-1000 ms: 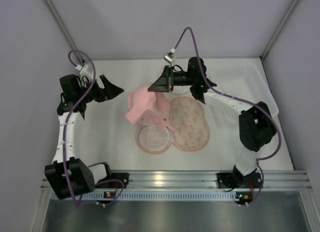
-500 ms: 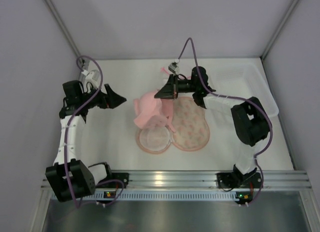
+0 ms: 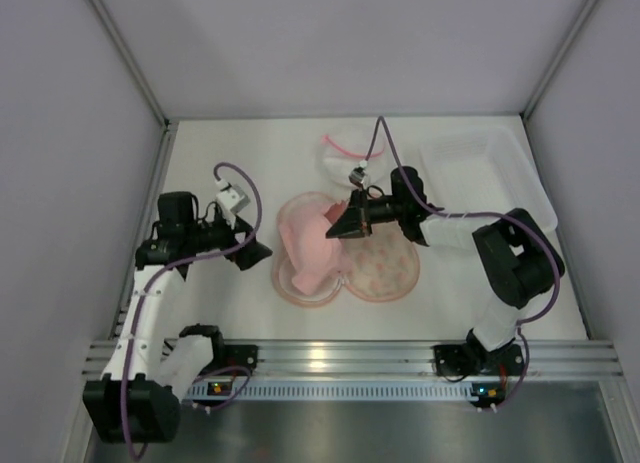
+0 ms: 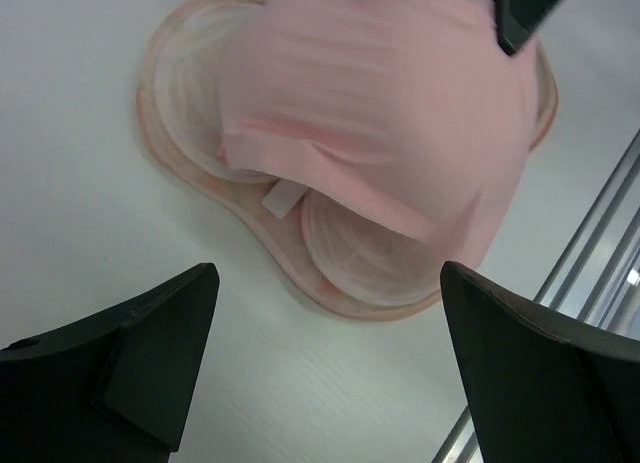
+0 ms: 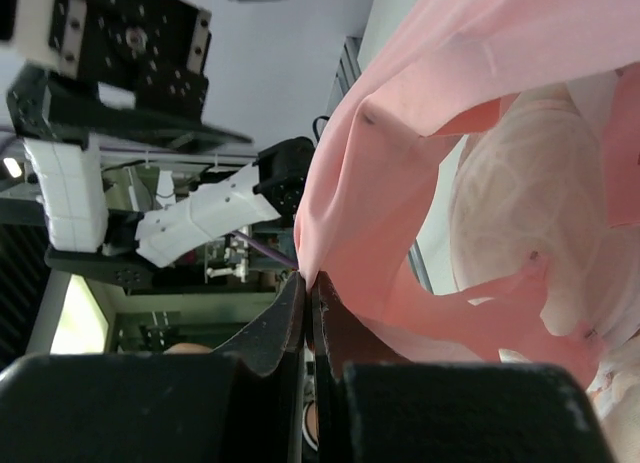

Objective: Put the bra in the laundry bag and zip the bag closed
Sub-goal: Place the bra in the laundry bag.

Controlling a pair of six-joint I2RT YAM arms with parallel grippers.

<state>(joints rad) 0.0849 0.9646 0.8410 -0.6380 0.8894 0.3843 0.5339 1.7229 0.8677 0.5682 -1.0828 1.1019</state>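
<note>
The right claw (image 3: 335, 226) pinches the soft salmon-pink bra (image 3: 310, 248), draped over the open peach printed zip laundry bag (image 3: 390, 268) on the white table (image 3: 220, 173). The left claw (image 3: 258, 253) sits open nearby. Cloth hanging past the rim could jam the zip.

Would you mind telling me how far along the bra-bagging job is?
Done: the laundry bag lies open and the bra is draped across its mesh side. In hand: the right gripper is pinched shut on the bra's fabric; the left gripper is open beside the bag. Left: release, tuck the bra in, fold the bag over and zip it.
</note>
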